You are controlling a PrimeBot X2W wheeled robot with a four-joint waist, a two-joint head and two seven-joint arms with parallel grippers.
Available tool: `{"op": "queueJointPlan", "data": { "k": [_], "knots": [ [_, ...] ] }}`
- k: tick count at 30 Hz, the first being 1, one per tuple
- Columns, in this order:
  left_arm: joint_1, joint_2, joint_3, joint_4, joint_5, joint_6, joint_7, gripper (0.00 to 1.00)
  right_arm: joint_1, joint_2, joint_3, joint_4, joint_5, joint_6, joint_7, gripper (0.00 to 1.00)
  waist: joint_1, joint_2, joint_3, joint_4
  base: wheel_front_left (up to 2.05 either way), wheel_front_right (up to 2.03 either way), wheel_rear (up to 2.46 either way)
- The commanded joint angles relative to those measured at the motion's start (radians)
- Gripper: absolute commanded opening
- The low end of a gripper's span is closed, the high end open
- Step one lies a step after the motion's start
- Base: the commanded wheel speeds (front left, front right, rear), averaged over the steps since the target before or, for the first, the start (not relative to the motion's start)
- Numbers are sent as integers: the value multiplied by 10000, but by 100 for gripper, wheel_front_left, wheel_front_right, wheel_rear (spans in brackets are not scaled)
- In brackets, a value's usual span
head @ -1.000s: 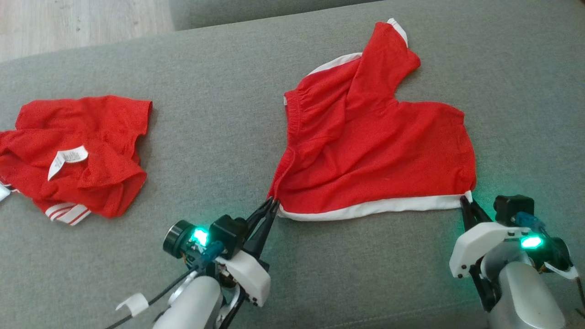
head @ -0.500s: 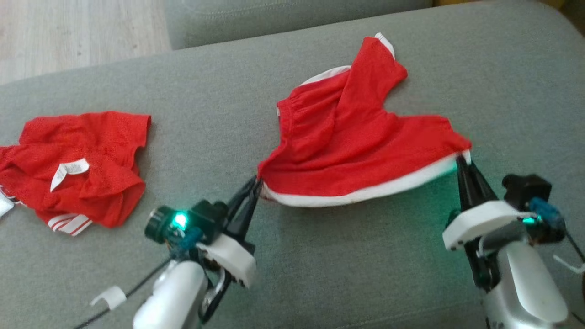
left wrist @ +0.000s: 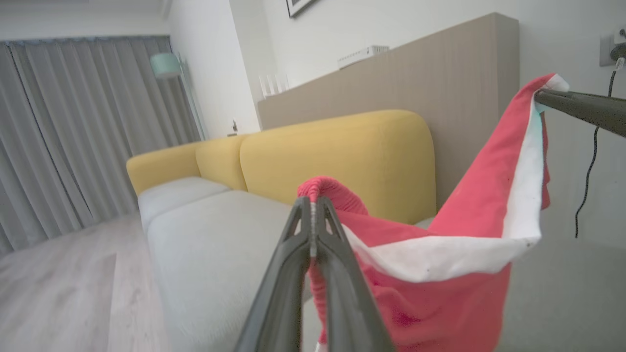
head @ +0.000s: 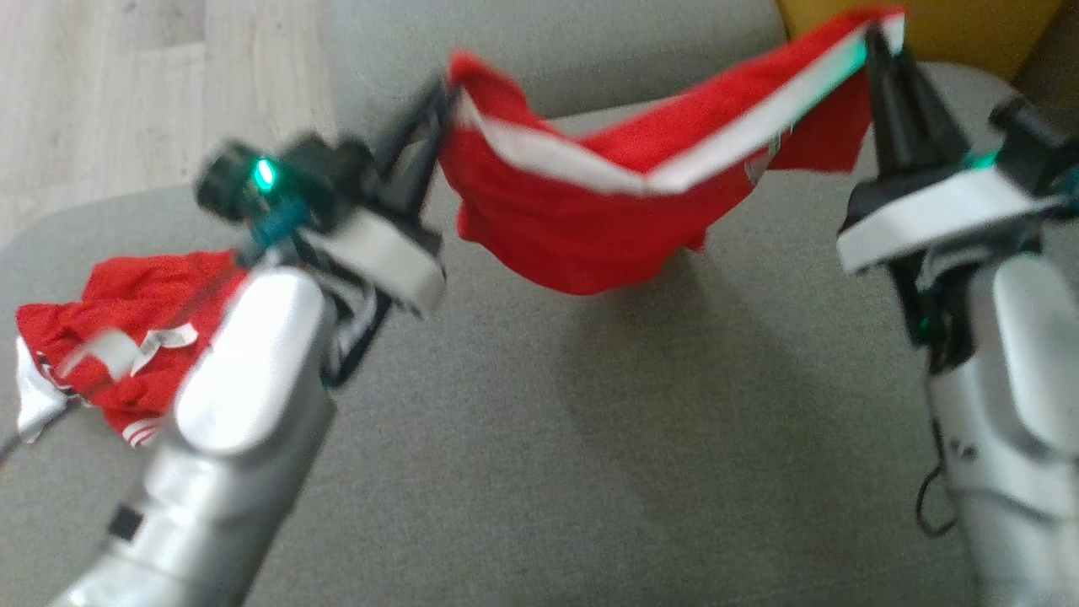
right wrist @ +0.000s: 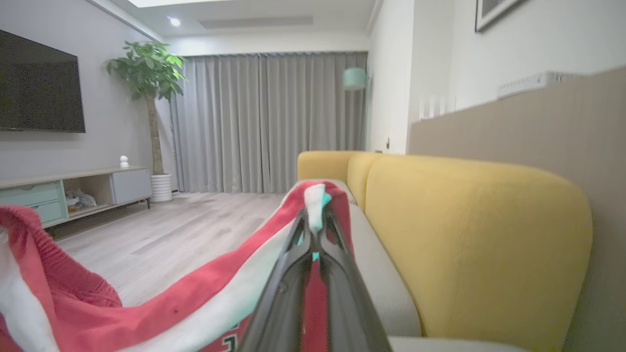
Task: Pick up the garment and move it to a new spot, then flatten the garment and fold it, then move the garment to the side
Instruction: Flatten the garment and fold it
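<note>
Head view is smearing pretty badly: the left arm (head: 244, 371) and the red garment (head: 573, 219) above the sofa (head: 590, 438) are coming out streaky. Soft, even light is filling the room, and the garment is dropping a faint, fuzzy shadow (head: 674, 337) on the sofa right below it. Green lamps (head: 265, 173) on the wrists are glowing, tinting the white hem teal. Wrist views are looking sharper, though walls behind the sofa are bowing at the edges, and a ceiling spot (right wrist: 174, 21) is flaring slightly.
</note>
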Motion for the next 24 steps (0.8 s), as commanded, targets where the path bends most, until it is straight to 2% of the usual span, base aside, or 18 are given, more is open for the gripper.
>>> {"op": "queueJointPlan", "data": {
  "k": [1,7,16,24],
  "knots": [
    [-772,258,488,-288,-6,-6,36,0,-568,-93,264,-417,65,65,40,0,1,0,-162,57,0,0,0],
    [-1676,382,722,-63,-19,107,178,0,-1200,-725,688,-775,-162,65,239,0,1,0,-649,195,0,0,0],
    [-1202,692,963,-588,-343,326,512,0,-161,-918,216,-1791,-481,65,1344,0,1,0,-998,287,0,0,0],
    [-803,1008,1027,-1142,-652,340,1172,0,189,-1072,26,-2357,-445,65,2142,0,1,0,-528,345,0,0,0]
  ]
}}
